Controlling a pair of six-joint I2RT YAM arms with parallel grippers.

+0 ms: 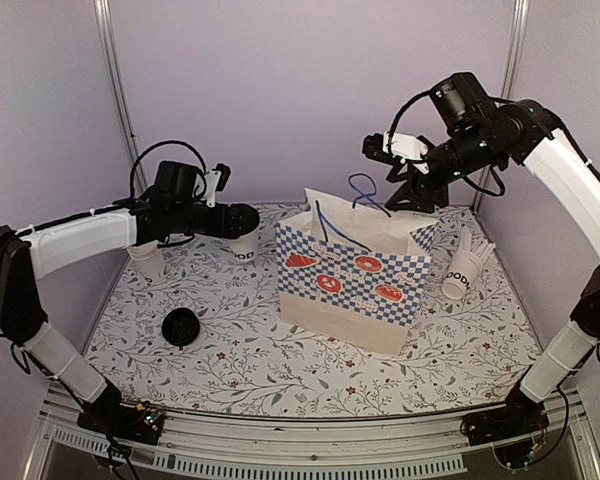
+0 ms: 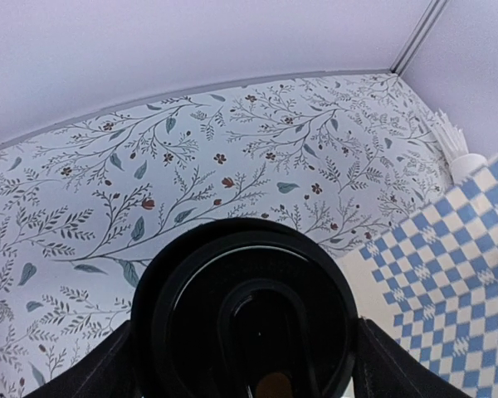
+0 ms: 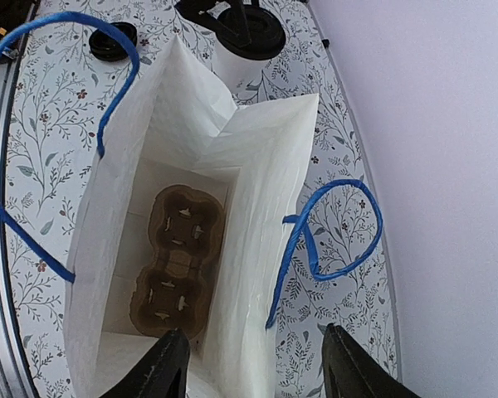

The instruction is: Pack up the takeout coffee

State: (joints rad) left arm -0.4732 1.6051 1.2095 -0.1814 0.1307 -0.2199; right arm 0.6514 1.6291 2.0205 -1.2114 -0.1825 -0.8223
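Observation:
The takeout coffee (image 1: 245, 247), a white cup with a black lid (image 2: 232, 274), stands on the floral table left of the checkered paper bag (image 1: 345, 280). My left gripper (image 1: 242, 222) reaches in level from the left. In the left wrist view its fingers (image 2: 116, 365) press against both sides of the lid. The coffee (image 3: 247, 37) also shows beyond the bag in the right wrist view. My right gripper (image 3: 253, 332) hangs open above the bag's open mouth, straddling its back wall. A brown cup carrier (image 3: 176, 261) lies on the bag's floor.
A plain white cup (image 1: 148, 262) stands behind my left arm. A loose black lid (image 1: 181, 327) lies front left. A lettered cup with white sticks (image 1: 465, 270) sits right of the bag. Blue handles (image 3: 336, 228) droop over the bag's sides. Walls close in behind.

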